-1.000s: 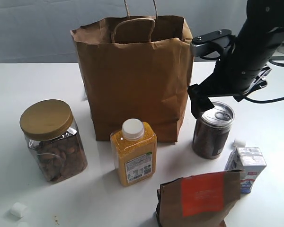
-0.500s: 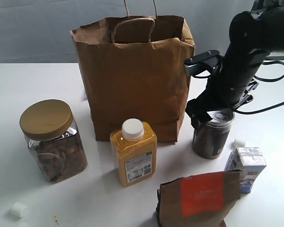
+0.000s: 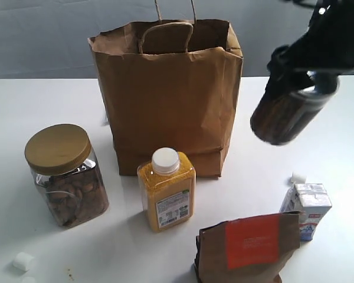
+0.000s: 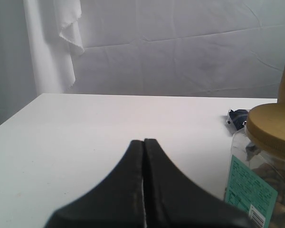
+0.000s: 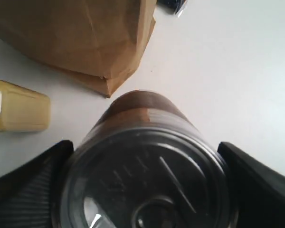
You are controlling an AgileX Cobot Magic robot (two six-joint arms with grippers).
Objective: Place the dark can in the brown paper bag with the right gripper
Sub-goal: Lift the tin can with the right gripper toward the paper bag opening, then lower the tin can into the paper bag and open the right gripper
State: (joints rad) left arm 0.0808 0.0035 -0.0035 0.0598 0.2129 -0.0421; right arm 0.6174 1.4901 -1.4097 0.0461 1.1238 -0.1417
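The dark can (image 3: 286,115) hangs tilted in the air to the right of the brown paper bag (image 3: 168,94), its top held by my right gripper (image 3: 304,76). In the right wrist view the can's silver pull-tab lid (image 5: 147,180) fills the space between both black fingers (image 5: 26,185), and the bag's lower corner (image 5: 80,42) lies beyond it. The bag stands upright and open at the back centre. My left gripper (image 4: 144,142) is shut with nothing in it, well above the white table.
A gold-lidded nut jar (image 3: 65,174) stands front left, a yellow white-capped bottle (image 3: 165,188) in front of the bag. A small brown pouch with an orange label (image 3: 248,247) and a small white carton (image 3: 307,206) sit front right. White cubes (image 3: 22,261) lie on the table.
My right gripper closed on the dark can and lifted it off the table, up and slightly right, tilting it. The left gripper has not moved.
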